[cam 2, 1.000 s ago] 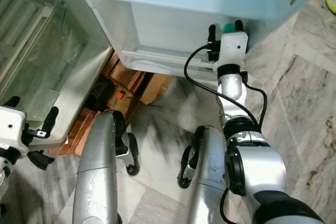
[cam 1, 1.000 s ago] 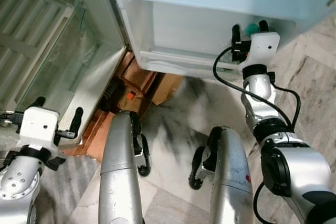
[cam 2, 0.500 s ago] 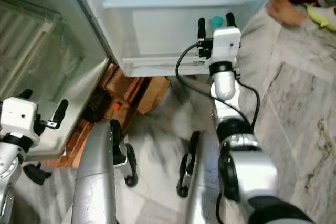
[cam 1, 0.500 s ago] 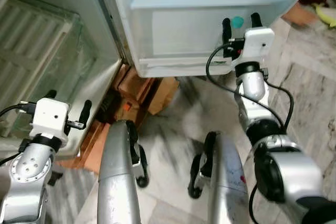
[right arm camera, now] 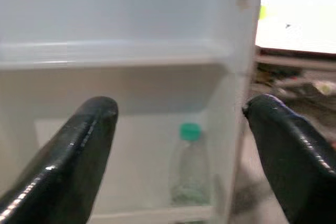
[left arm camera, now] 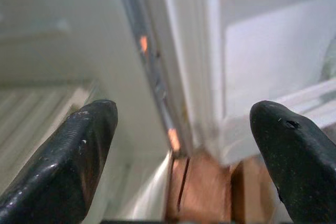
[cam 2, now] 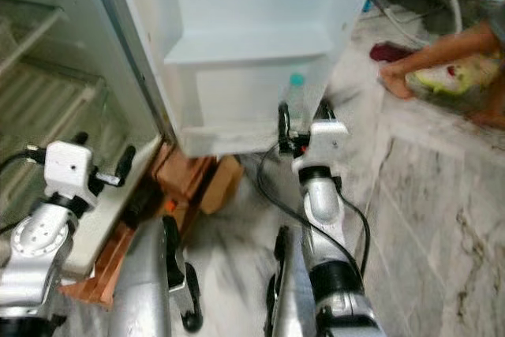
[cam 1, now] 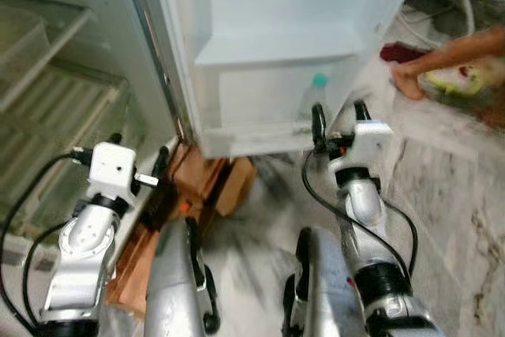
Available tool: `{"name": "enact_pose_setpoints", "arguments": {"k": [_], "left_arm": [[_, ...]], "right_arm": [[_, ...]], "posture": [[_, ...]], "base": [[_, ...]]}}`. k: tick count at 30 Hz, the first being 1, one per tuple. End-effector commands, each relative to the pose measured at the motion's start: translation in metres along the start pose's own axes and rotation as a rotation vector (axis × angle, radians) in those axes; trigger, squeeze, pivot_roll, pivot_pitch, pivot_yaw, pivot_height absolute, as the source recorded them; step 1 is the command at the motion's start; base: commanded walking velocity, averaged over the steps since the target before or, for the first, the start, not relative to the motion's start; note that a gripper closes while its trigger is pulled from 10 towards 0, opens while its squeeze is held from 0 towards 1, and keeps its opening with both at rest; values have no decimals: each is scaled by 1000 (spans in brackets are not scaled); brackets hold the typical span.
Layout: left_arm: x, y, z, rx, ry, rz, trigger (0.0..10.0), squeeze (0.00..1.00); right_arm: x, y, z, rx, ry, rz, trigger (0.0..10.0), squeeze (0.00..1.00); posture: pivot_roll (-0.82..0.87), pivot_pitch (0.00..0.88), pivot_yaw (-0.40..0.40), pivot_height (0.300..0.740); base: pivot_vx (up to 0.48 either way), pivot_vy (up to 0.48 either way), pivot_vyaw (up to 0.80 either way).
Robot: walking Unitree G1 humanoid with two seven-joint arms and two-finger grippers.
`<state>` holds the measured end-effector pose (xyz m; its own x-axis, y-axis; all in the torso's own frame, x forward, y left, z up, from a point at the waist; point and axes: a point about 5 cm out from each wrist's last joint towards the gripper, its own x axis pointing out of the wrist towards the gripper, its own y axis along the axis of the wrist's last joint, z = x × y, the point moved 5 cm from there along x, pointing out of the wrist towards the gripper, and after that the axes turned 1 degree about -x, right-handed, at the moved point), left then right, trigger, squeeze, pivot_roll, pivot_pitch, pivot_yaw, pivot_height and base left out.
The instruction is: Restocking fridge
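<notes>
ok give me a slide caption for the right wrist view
Open right claw faces the fridge door's bottom shelf, where a clear green-capped bottle stands upright near its outer end.

We face the open fridge door (cam 2: 260,29), its lowest bin holding a clear bottle (cam 2: 295,100) with a green cap, standing at the bin's right end. Our right gripper (cam 2: 302,114) is raised just below that bin, fingers (cam 2: 282,117) parted, close to the bottle but not on it. Our left gripper (cam 2: 101,151) hangs near the fridge body's lower edge, fingers spread. Brown boxes (cam 2: 189,183) sit on the marble floor (cam 2: 426,195) under the door. A person's foot (cam 2: 430,65) rests at upper right.
</notes>
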<state>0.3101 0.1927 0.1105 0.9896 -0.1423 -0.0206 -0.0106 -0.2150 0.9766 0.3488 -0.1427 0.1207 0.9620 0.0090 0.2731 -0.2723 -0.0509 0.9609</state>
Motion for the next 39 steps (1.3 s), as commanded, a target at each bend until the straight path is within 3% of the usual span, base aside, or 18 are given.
{"name": "enact_pose_setpoints", "arguments": {"k": [1,2,3,4,7,14,23,31,39], "left_arm": [[3,0,4,14,-6,9,10000,0],[5,1,6,16,-8,17,10000,0],[6,4,8,40,-19,31,10000,0],[8,9,12,77,-45,54,10000,0],[10,13,19,115,-80,80,10000,0],[14,-2,28,26,-69,43,10000,0],[9,-24,21,6,-36,-7,10000,0],[24,-18,17,38,-16,-1,10000,0],[26,-11,11,30,-21,19,10000,0]], "right_arm": [[-4,-6,6,23,-49,-65,10000,1000],[-7,-9,8,32,-65,-102,10000,1000],[-10,-6,8,16,-50,-96,10000,533],[-12,-4,7,-5,-24,-92,10000,0],[-17,10,10,-26,-10,-32,10000,0],[-21,10,17,-49,-27,-71,10000,0],[-24,1,24,-47,-63,-115,10000,0],[-10,4,24,-45,-77,-113,10000,0],[-6,9,21,-43,-61,-100,10000,0]], "posture": [[73,15,-9,574],[71,14,-7,574],[65,9,-10,574],[59,1,-14,574],[46,0,-21,574],[10,0,-27,624],[12,0,-44,689],[19,0,-45,740],[22,0,-47,740]], "base": [[0,0,0],[0,0,0],[0,0,0],[0,0,0],[0,0,0],[0,0,0],[0,0,0],[0,0,0],[0,0,0]]}}
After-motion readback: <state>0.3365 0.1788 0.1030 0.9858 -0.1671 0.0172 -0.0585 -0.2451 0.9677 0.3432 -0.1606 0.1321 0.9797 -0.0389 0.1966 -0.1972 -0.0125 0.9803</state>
